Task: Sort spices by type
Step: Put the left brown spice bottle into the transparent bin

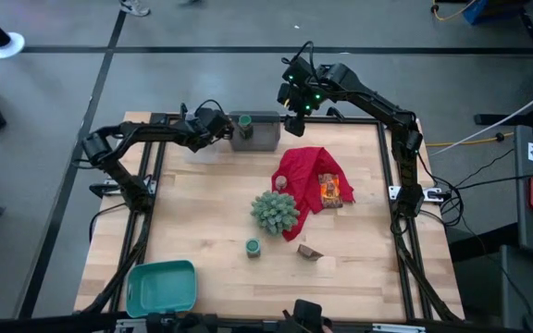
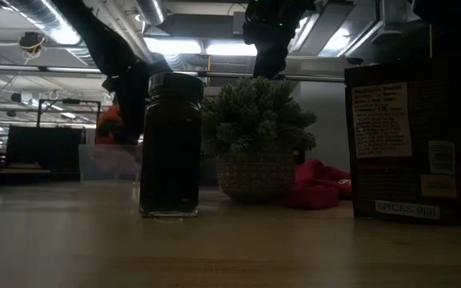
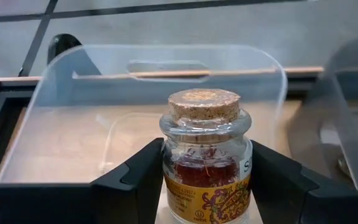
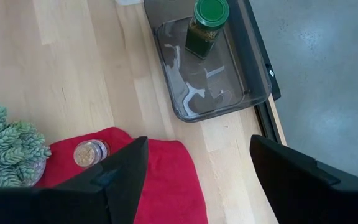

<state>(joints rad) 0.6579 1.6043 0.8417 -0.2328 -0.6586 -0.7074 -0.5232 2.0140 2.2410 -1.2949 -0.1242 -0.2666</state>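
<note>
Cork-stoppered saffron jar (image 3: pixel 206 158) upright, clamped in left pincer (image 3: pixel 207 186), over clear plastic bin (image 3: pixel 61 93) at tabletop's far edge; short lowering needed. Right pincer (image 4: pixel 194 180) wide, empty, above red cloth (image 4: pixel 166 180), nearer cork-topped jar (image 4: pixel 90 152).

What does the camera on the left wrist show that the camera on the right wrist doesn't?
Only the left wrist view shows the left end effector gripping a cork-stoppered jar of red threads, with a clear plastic bin just beneath it.

Only the right wrist view shows the right end effector open and empty above the red cloth, a second small jar lying on that cloth, the spiky green plant, and a green-lidded jar standing in a grey tray.

Both show the pale wooden tabletop and the floor past its edge.
</note>
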